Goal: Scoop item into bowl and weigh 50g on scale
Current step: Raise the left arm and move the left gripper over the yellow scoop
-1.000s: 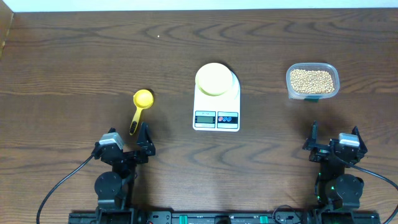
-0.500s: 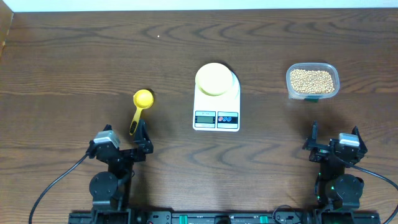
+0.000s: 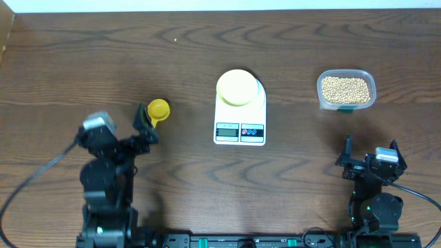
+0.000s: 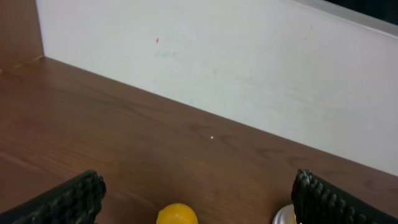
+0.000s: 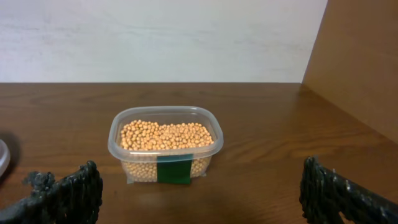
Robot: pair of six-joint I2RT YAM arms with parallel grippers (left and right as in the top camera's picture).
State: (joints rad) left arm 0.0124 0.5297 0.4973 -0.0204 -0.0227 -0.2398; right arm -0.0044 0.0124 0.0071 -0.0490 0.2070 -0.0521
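Note:
The pale yellow-green bowl [image 3: 238,87] sits on the far end of the white scale [image 3: 240,127] at mid-table. The tan beans [image 3: 346,88] fill a clear tub [image 5: 165,145] at the right; in the right wrist view it stands ahead of my open right gripper [image 5: 199,199], well apart. In the overhead view my right gripper [image 3: 371,153] rests near the front edge. My left gripper [image 3: 120,127] is raised and open, and one finger [image 3: 145,124] covers the yellow scoop's handle. The scoop's head [image 4: 177,214] shows low between the open jaws, which hold nothing.
A white wall [image 4: 249,68] runs along the table's far edge. A wooden side board [image 5: 360,68] stands at the right and another [image 4: 18,31] at the far left. A green label [image 5: 173,171] marks the tub's front.
My left arm has lifted and swung forward and to the left, so its finger now overlaps the scoop's handle. The right arm, scale, bowl and tub have not moved.

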